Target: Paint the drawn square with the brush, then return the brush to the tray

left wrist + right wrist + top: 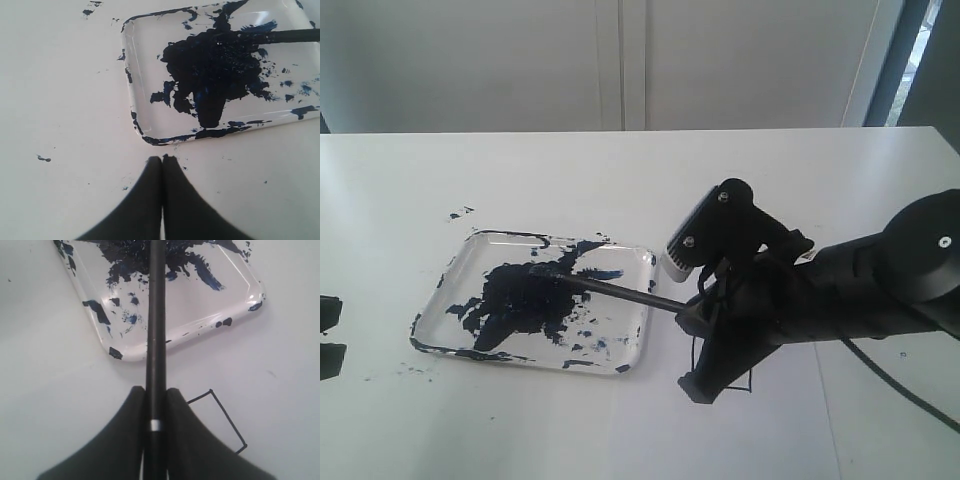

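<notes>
Over the glossy round-cornered tray [200, 305], thin straight brush [156, 315]; blotchy dark paint [210, 65].

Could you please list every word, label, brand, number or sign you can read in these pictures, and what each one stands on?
No readable text in any view.
The tray: only dark blue paint smears, no label.
The brush: a plain white band on the handle, with no lettering.
The drawn square: a bare black outline, nothing written in the part that shows.
</notes>
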Controlling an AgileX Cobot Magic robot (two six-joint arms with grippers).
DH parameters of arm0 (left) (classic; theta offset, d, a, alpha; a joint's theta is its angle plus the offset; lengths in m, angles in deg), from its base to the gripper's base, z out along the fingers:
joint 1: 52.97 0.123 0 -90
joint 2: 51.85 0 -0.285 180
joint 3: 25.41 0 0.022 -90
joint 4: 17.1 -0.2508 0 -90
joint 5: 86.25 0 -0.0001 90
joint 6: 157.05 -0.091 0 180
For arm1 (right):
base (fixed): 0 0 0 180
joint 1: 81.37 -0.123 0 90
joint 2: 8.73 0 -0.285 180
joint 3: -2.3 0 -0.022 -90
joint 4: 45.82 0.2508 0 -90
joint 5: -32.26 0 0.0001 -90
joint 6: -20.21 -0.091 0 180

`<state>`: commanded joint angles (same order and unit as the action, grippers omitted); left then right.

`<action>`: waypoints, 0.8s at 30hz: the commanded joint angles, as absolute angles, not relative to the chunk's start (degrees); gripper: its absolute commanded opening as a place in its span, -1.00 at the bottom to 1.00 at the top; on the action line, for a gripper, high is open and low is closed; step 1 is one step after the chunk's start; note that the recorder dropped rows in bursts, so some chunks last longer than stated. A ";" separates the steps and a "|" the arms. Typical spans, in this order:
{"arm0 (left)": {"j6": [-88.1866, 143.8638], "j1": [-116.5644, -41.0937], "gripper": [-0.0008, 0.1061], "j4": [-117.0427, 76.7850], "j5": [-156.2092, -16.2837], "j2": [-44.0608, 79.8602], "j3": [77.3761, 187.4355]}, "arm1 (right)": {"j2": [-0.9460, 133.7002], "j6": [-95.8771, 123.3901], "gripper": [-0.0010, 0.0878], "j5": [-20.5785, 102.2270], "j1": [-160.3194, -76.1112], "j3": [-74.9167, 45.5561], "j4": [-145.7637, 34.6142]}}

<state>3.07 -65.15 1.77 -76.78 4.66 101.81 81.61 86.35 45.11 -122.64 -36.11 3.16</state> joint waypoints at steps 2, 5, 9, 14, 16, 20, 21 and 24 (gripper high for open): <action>3.07 -65.15 -0.99 1.77 -76.78 4.66 101.81 | 82.97 86.35 -0.98 44.25 -122.64 -36.11 3.16; 3.07 -65.15 -0.99 1.77 -76.64 4.66 101.81 | 85.11 86.35 -0.98 42.87 -122.64 -36.11 3.16; 3.07 -65.15 -0.99 1.77 -76.47 4.66 101.81 | 86.47 86.35 -0.98 40.48 -122.64 -36.11 3.16; 3.07 -65.15 -0.99 1.77 -76.37 4.66 101.81 | 85.96 86.35 -0.98 41.08 -122.64 -35.55 3.16; 3.07 -65.15 -0.99 1.77 -76.49 4.66 101.81 | 85.41 86.35 -0.98 42.25 -122.64 -35.17 3.16; 3.07 -65.15 -0.99 1.77 -76.76 4.66 101.81 | 82.81 86.35 -0.98 42.97 -122.64 -34.56 3.37; 3.07 -65.15 -0.99 1.77 -76.76 4.66 101.81 | 82.13 86.35 -0.98 43.63 -122.64 -34.43 3.37; 3.07 -65.15 -0.99 1.77 -76.76 4.66 101.81 | 81.00 86.35 -0.98 45.63 -122.64 -34.43 3.37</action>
